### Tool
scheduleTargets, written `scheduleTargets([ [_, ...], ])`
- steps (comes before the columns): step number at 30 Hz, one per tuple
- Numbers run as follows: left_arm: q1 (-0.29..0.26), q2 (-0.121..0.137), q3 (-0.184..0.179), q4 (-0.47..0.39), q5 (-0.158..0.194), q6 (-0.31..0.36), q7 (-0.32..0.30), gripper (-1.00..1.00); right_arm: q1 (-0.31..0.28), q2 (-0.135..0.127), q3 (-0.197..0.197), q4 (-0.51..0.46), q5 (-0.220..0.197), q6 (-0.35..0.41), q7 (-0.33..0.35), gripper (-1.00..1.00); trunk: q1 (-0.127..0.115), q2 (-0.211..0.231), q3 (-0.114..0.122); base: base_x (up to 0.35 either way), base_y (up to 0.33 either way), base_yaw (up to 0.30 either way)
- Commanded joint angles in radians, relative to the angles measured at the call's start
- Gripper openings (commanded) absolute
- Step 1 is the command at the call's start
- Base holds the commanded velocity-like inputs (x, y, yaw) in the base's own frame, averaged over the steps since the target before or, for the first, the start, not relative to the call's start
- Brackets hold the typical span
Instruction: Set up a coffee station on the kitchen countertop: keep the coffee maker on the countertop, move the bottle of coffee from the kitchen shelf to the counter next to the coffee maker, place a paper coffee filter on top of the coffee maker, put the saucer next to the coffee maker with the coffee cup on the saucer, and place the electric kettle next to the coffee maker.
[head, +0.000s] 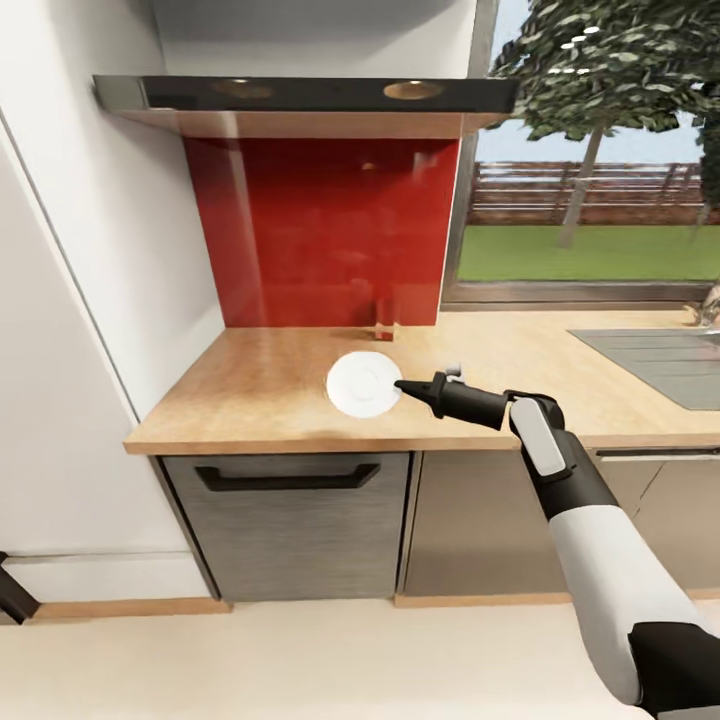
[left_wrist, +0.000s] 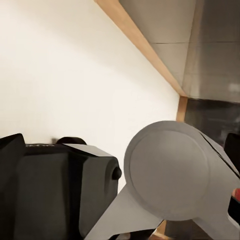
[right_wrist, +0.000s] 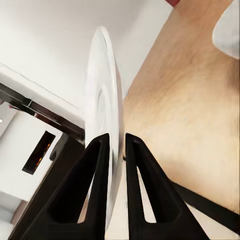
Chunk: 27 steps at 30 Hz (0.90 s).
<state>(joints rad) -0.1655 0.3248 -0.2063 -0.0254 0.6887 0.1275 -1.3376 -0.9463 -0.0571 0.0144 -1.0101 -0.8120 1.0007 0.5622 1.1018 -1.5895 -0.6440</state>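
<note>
Head view has us looking down on a light wooden countertop (head: 250, 390), where our right gripper (head: 402, 386) reaches in from about four o'clock and meets the round white ceramic saucer (head: 363, 384) at its three o'clock edge. Through the right wrist camera, the two black fingers (right_wrist: 97, 185) are pressed onto the saucer's thin rim (right_wrist: 102, 115), one on each face, so we judge the grip to be a firm pinch on the plate. Whether the saucer rests flat on the wood or hangs just above it, we cannot tell. At roughly twelve o'clock from the saucer, against the glossy red backsplash (head: 320, 230), a small reddish object (head: 385, 330) stands on the counter, too small for us to name. Toward two o'clock lies a grey recessed sink (head: 660, 360). Our left gripper's camera faces pale floor (left_wrist: 75, 75) and cabinet fronts, with grey robot parts close by; its jaw state we cannot tell. As for progress, we judge the saucer step to be under way, while coffee maker, bottle, filter, cup and kettle all remain for us to place.
</note>
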Motion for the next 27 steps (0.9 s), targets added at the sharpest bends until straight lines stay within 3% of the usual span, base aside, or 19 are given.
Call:
scheduleTargets([
  [1, 0.0, 0.0, -0.008, -0.001, 0.009, 0.011, -0.002, 1.0, 0.002, -0.007, 0.001, 0.001, 0.0, 0.003, 0.009, -1.0, 0.0, 0.0, -0.001, -0.005, -0.005, -0.28],
  [7, 0.0, 0.0, -0.008, -0.001, 0.009, 0.011, 0.0, 1.0, 0.027, -0.03, 0.0, -0.002, 0.005, 0.003, 0.042, -1.0, 0.0, 0.0, -0.001, -0.002, -0.001, -0.153],
  [10, 0.0, 0.0, -0.008, -0.001, 0.009, 0.011, 0.0, 1.0, 0.044, -0.068, -0.001, -0.003, 0.003, 0.003, 0.068, -1.0, 0.0, 0.0, -0.001, 0.0, 0.0, -0.023],
  [13, 0.0, 0.0, -0.008, -0.001, 0.009, 0.011, 0.0, 1.0, 0.046, -0.078, -0.001, -0.005, 0.004, 0.003, 0.096, -1.0, 0.0, 0.0, -0.001, 0.0, 0.0, -0.008],
  [14, 0.0, 0.0, -0.009, -0.001, 0.009, 0.011, 0.0, 1.0, 0.062, -0.089, -0.001, -0.005, 0.009, 0.003, 0.147, -1.0, 0.0, 0.0, -0.001, 0.0, 0.0, 0.0],
  [19, 0.0, 0.0, -0.009, -0.002, 0.009, 0.011, 0.0, 1.0, 0.087, -0.115, -0.001, -0.008, 0.009, 0.003, 0.154, -1.0, 0.0, 0.0, -0.001, 0.0, 0.0, 0.0],
  [27, 0.0, 0.0, -0.009, -0.002, 0.009, 0.011, 0.0, 1.0, 0.109, -0.124, 0.002, -0.034, 0.011, 0.003, 0.175, -1.0, 0.0, 0.0, -0.001, 0.0, 0.0, 0.0],
])
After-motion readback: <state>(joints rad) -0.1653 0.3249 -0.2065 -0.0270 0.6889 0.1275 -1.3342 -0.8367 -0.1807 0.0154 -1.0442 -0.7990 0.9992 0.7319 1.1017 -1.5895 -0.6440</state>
